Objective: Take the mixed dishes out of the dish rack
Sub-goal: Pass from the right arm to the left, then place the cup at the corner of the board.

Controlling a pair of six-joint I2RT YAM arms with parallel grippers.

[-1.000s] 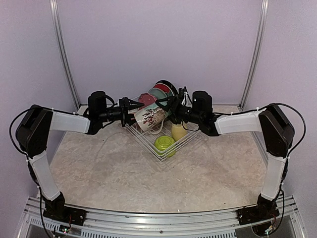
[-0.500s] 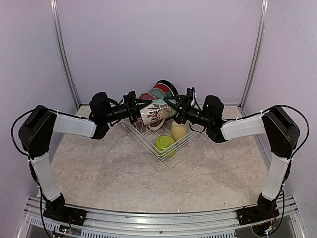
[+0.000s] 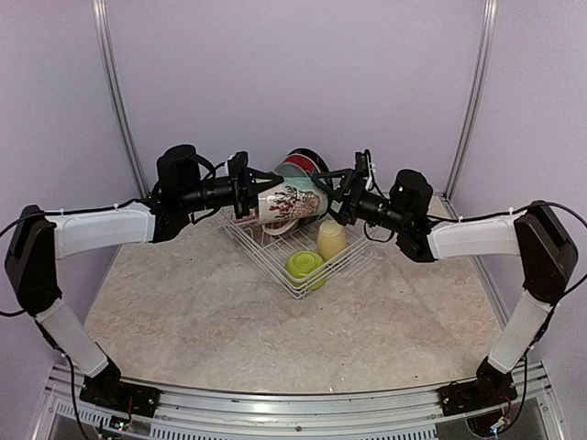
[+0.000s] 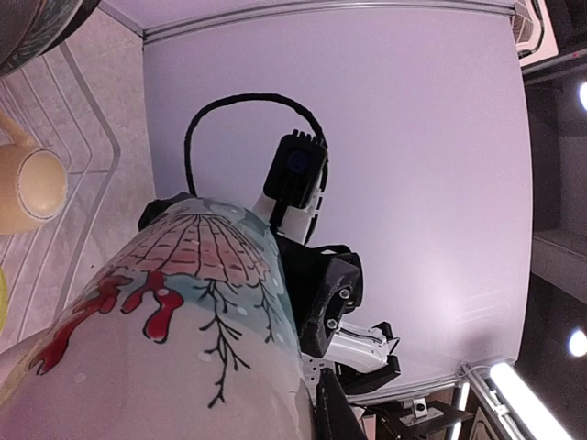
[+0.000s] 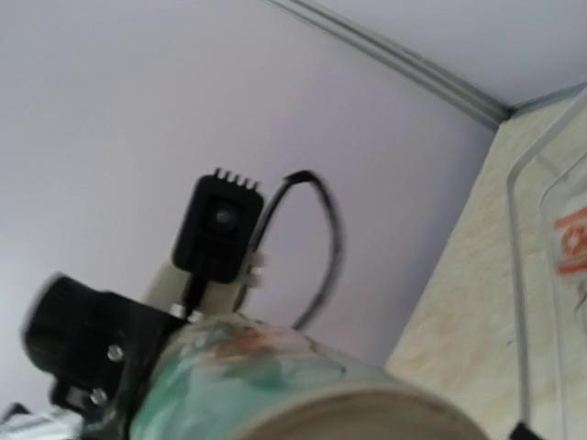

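My left jaws are closed on one end of the patterned cream mug (image 3: 289,202), which lies on its side in the air above the far part of the dish rack (image 3: 261,261). My right jaws meet the mug's other end, and I cannot tell whether they grip it or only touch it. In my left wrist view the mug (image 4: 174,330) fills the lower left, with red and dark branch markings on its wall. Down in the rack the lime green bowl (image 3: 304,266) sits near the near corner, with the pale yellow cup (image 3: 331,239) just beside it to the right. Plates (image 3: 298,166) stand on edge at the far corner, behind the mug. The rack rests on the speckled bench (image 3: 183,312)
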